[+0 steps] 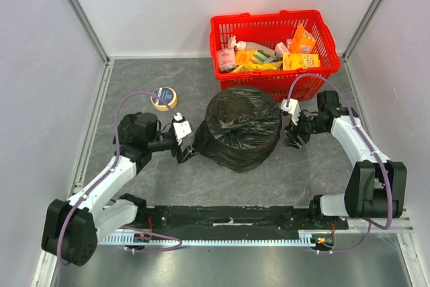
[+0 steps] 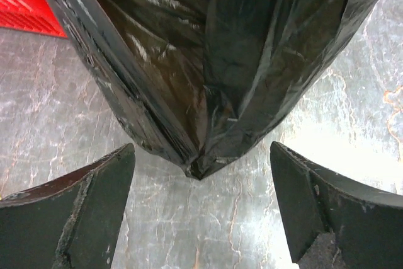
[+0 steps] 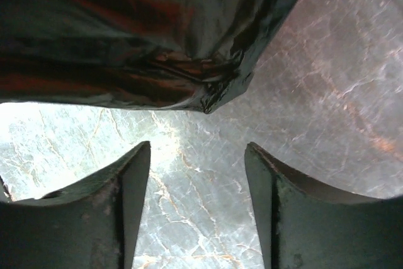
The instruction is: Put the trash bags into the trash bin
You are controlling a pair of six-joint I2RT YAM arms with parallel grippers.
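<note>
Red basket at back R holds orange boxes, yellow packs and a pink-topped bottle. Black bag sits mid-way on the worktop, just in front of the basket, bulging in a round drum shape; can't tell whether the bin is under it. L end effector is open at the bag's L side, a bag corner betw. its fingers, not touching. R end effector is open too, at the R side, a fold just ahead. Tape roll lies back L. Worktop is dark grey, marbled; white walls, alu. posts.
</note>
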